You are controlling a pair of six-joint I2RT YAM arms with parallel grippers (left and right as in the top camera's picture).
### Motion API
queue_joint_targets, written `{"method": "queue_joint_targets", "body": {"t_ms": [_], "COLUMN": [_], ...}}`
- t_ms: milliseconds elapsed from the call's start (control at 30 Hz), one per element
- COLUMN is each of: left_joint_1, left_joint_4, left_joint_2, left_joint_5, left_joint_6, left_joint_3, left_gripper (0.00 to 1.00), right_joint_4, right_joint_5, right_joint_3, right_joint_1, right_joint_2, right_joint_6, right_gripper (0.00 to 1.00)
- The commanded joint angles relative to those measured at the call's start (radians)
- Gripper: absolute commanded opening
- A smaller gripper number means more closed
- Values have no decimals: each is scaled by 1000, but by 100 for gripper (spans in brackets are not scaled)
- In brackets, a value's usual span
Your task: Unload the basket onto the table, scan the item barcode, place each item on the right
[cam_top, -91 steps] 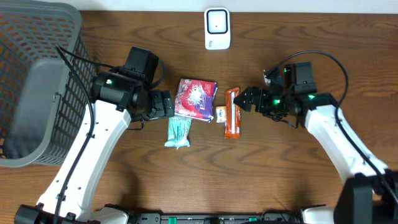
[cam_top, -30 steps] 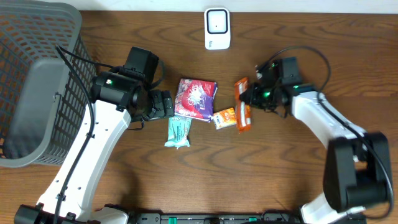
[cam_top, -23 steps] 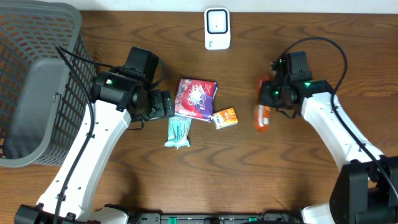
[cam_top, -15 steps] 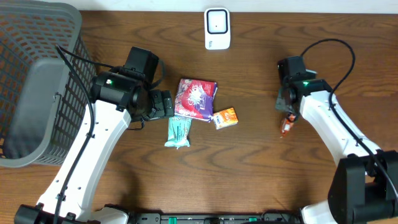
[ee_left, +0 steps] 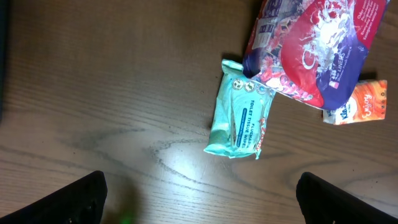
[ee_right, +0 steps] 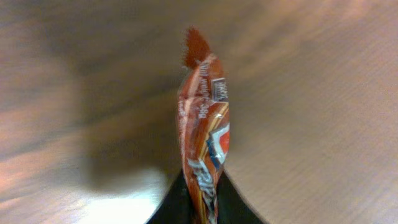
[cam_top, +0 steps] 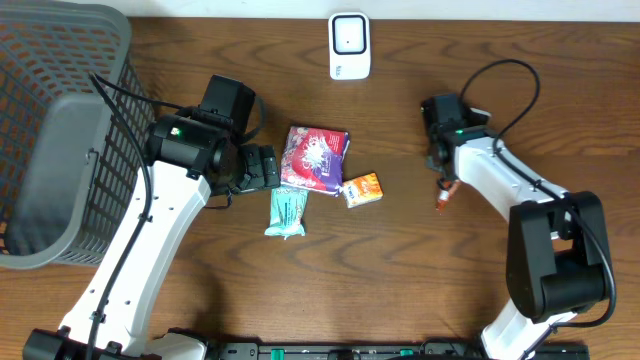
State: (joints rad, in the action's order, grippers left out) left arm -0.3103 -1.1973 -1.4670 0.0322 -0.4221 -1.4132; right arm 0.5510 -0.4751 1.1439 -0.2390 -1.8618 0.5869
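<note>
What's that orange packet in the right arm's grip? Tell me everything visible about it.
The orange packet is a slim, glossy, foil-like wrapper seen edge-on, with white and blue print, unreadable small text and a jagged crimped far end. The right gripper pinches its near end, holding it apparently above the wooden table.

Showing "TOILET TISSUE WIPES" on mint-green pkt (ee_left: 239, 118); print on purple bag (ee_left: 311, 46) & snack wrapper (ee_right: 205, 143) coming out too blurred to read.
</note>
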Motion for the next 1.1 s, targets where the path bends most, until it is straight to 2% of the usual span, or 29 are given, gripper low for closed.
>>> {"method": "queue_joint_targets", "body": {"t_ms": [0, 67, 100, 133, 167, 300, 400, 567, 633, 867, 1033, 1067], "left_joint_1": [-3, -3, -3, -3, -3, -3, -3, -3, -3, -3, -3, -3], "left_joint_4": [-3, -3, -3, -3, -3, -3, -3, -3, -3, -3, -3, -3], "left_joint_2": [-3, -3, -3, -3, -3, -3, -3, -3, -3, -3, -3, -3], "left_joint_5": [5, 6, 6, 5, 5, 6, 5, 6, 5, 5, 5, 5], "left_joint_6": [6, 6, 6, 6, 6, 6, 6, 6, 6, 6, 6, 6], "left_joint_3": [5, 5, 5, 5, 5, 5, 5, 5, 5, 5, 5, 5], "left_gripper": [98, 98, 98, 98, 98, 98, 98, 98, 98, 98, 98, 98], "right_joint_4": [-48, -76, -85, -90, -93, -59, 55, 302, 382, 490, 449, 421], "right_joint_5": [45, 45, 45, 49, 56, 127, 141, 151, 157, 325, 599, 649], "right_joint_3": [13, 14, 14, 14, 14, 55, 149, 351, 404, 384, 290, 262], "right_joint_1": [-42, -66, -76, -86, -95, -114, -103, -35, 2, 159, 240, 247], "right_joint_2": [2, 2, 2, 2, 2, 5, 13, 22, 22, 19, 19, 19], "right_joint_6": [-11, -45, -56, -68, -77, -129, -126, -113, -114, -265, -316, -326], "right_gripper": [24, 31, 40, 54, 61, 74, 80, 84, 98, 99, 99, 96]}}
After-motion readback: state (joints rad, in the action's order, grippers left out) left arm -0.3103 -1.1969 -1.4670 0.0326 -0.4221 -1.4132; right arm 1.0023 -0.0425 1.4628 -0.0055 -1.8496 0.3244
